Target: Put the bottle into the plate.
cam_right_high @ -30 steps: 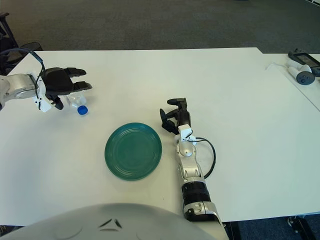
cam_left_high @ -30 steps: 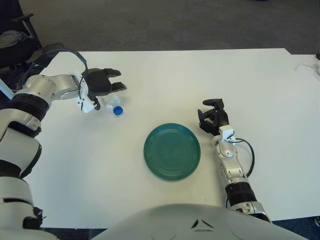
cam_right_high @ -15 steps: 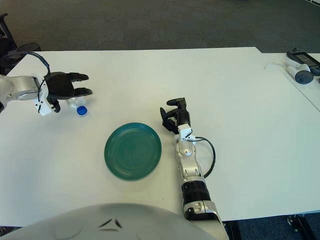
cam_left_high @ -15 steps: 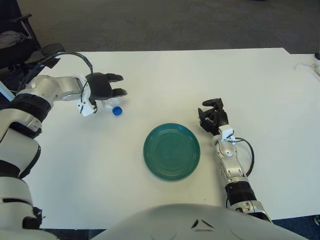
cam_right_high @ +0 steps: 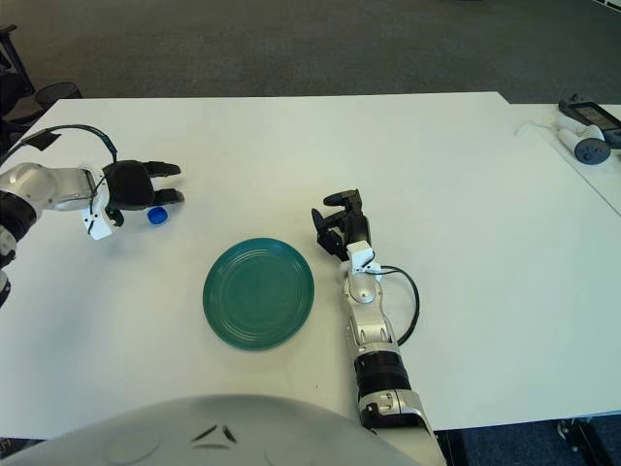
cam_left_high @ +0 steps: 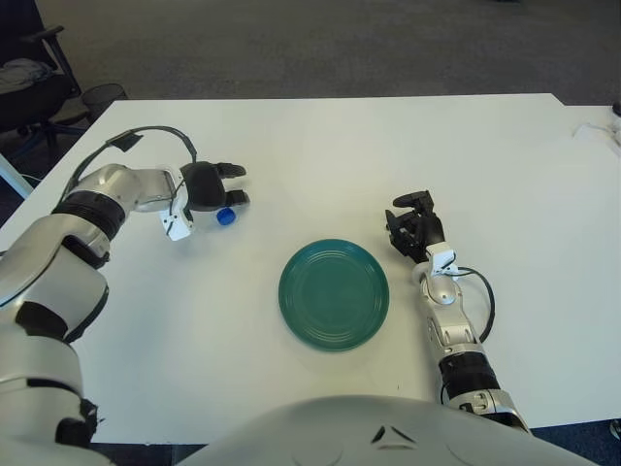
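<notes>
A small clear bottle lies on its side at the table's left, and only its blue cap (cam_left_high: 225, 216) shows. My left hand (cam_left_high: 212, 184) is down on top of the bottle, covering its body. Its dark fingers (cam_left_high: 233, 172) reach out to the right, both on the far side of the cap, and have not closed around it. The round green plate (cam_left_high: 334, 295) lies bare at the table's middle front, well to the right of the bottle. My right hand (cam_left_high: 411, 223) shows just right of the plate with loosely bent fingers, holding nothing.
The white table (cam_left_high: 320, 146) stretches wide behind the plate. A second table at the far right carries a grey device (cam_right_high: 588, 147) and a dark one (cam_right_high: 594, 114). An office chair (cam_left_high: 34, 78) stands off the table's left rear corner.
My left hand has dropped from above the bottle onto it and shifted slightly right. Its forearm now lies lower over the table. Bottle, plate and right hand have stayed put.
</notes>
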Controlling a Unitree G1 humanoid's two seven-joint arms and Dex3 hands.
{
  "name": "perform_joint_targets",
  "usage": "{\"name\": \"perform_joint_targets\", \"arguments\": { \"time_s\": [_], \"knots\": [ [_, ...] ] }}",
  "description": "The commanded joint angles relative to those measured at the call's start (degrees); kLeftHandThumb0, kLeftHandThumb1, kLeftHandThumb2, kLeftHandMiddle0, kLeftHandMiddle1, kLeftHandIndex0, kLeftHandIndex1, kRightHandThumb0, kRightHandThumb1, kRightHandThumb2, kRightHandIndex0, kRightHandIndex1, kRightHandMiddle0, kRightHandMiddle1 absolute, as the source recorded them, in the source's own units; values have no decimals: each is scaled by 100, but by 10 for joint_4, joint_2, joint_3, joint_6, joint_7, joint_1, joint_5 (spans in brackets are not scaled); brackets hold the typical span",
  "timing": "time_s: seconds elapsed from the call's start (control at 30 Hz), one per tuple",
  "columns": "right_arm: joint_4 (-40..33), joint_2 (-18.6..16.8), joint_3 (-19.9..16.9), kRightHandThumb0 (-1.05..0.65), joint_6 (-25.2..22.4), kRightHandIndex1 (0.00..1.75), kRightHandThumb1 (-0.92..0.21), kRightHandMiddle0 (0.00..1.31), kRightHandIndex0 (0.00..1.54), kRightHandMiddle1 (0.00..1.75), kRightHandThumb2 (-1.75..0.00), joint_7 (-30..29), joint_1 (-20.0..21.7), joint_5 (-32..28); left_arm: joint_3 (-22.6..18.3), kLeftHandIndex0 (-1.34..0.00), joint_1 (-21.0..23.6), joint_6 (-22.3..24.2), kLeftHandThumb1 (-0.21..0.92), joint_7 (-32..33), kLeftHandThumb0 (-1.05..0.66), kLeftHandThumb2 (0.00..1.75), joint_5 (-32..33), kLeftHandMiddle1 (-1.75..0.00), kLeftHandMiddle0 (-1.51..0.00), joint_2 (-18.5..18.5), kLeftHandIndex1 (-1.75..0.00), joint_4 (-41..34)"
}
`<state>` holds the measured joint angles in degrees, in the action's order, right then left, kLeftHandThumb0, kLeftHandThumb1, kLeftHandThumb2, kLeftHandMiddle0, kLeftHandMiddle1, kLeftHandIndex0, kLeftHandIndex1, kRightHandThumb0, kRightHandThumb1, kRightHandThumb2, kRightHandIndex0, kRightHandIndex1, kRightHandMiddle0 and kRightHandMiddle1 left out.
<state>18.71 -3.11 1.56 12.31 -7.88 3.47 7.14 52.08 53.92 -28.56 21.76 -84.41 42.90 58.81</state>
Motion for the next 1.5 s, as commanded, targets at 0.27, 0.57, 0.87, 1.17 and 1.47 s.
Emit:
{"name": "perform_joint_targets", "arguments": {
  "time_s": [0.27, 0.57, 0.87, 1.17, 1.47],
  "knots": [
    [17, 5, -1, 0, -39, 150, -92, 7, 36, 174, -47, 2, -32, -2, 73, 0, 38, 48, 34, 99, -45, 90, -19, -3, -22, -58, -66, 120],
    [21, 3, -3, 0, -36, 144, -92, 12, 36, 175, -44, -2, -33, -3, 88, 0, 51, 65, 36, 116, -53, 88, -4, -3, -23, -63, -73, 147],
    [21, 4, -1, 0, -37, 141, -92, 14, 37, 175, -43, 3, -33, -4, 83, 0, 52, 73, 41, 101, -64, 79, 25, -1, -22, -65, -74, 156],
    [24, 5, -2, 0, -35, 148, -87, 9, 40, 174, -53, 5, -34, -7, 71, 0, 46, 70, 52, 93, -73, 67, 61, -1, -25, -61, -75, 156],
    [32, 6, -3, 0, -29, 144, -92, 12, 37, 175, -44, 3, -31, -4, 66, 0, 43, 62, 55, 104, -72, 63, 86, -4, -31, -57, -83, 154]
  ]
}}
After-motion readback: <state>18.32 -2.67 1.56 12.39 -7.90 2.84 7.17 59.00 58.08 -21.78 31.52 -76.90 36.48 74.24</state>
